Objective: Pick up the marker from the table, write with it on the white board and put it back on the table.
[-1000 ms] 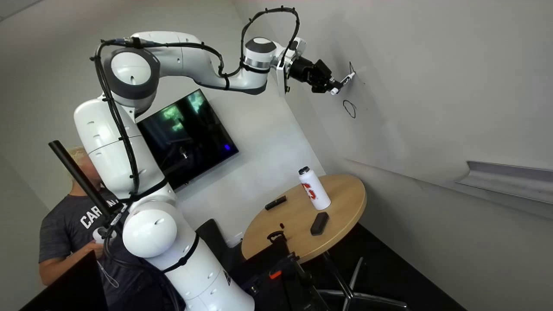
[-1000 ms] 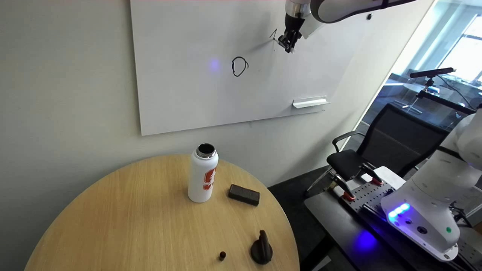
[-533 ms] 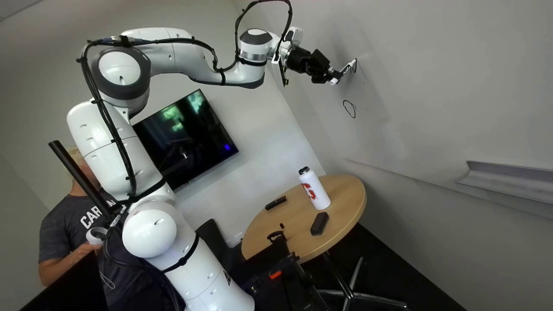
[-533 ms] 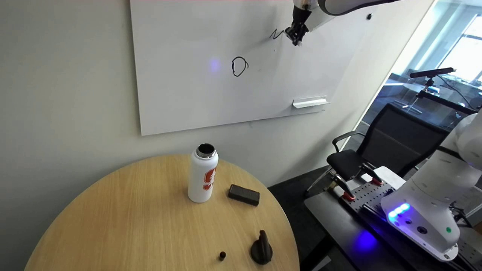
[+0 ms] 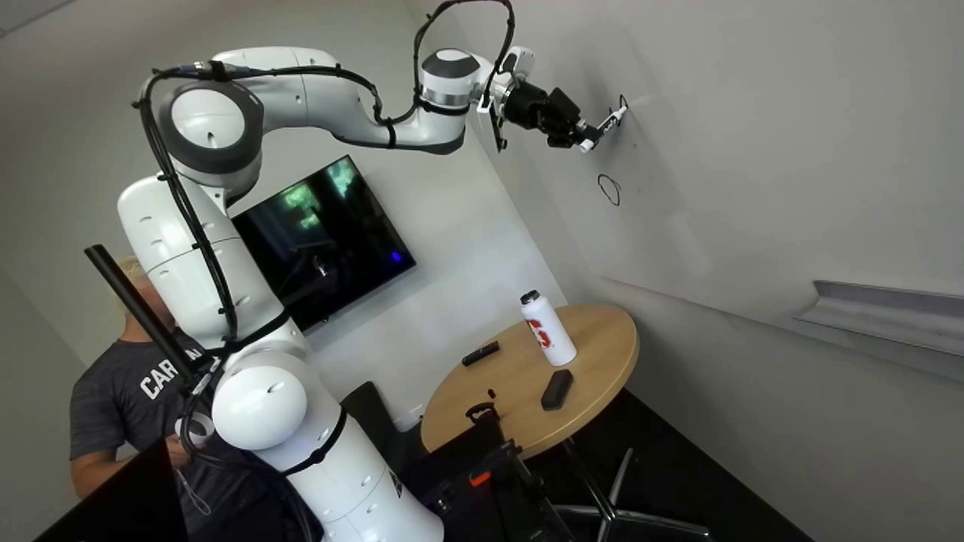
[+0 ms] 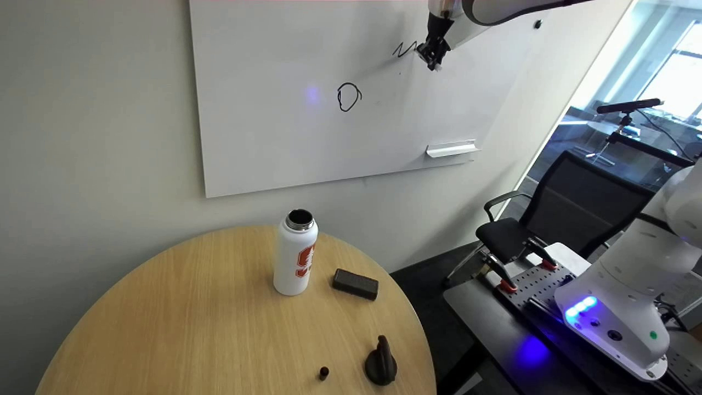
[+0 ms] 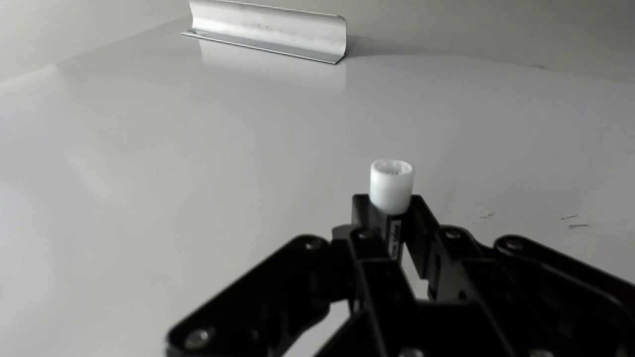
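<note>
The white board [image 6: 274, 137], a broad, flat, glossy panel, is used as the writing surface. The round table [image 6: 181, 307] below, topped with pale, grained wood, is presumably kept for the final set-down. The black, jointed gripper [image 7: 390, 223] is clamped from 2 sides on the marker [image 7: 392, 191], a slim, white-ended cylinder, held partway along and slanted so that its tip apparently meets the board. In thin, dark ink, 1 loop [image 6: 339, 99] is borne lower down and 1 zigzag [image 6: 407, 50] just at that tip.
</note>
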{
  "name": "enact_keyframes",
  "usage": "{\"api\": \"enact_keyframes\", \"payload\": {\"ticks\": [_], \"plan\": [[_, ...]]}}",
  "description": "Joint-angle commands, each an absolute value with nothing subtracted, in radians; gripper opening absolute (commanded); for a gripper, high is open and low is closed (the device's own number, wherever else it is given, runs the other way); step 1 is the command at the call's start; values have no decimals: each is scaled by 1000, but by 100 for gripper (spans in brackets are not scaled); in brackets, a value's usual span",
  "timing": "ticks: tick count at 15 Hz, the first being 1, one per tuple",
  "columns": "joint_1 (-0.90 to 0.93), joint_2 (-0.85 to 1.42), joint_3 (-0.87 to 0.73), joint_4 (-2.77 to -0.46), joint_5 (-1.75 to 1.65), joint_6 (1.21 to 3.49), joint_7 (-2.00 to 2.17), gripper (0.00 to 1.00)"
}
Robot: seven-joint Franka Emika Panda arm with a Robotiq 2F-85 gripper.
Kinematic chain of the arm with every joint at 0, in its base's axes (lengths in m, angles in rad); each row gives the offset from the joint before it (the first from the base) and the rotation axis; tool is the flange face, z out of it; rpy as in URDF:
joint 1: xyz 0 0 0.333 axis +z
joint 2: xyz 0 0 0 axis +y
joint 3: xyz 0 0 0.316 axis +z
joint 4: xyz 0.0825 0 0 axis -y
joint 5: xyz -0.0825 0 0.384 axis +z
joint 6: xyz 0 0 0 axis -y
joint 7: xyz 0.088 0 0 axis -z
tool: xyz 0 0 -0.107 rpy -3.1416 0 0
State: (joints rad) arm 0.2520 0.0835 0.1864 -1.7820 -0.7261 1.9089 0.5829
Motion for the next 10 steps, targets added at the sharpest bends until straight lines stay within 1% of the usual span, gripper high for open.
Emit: {"api": "enact_keyframes", "payload": {"ticks": [1,10], "plan": [[242,109,183,-1780,-702,1925,568,5],[229,53,161,-1810,-727,1903,605,5]]}}
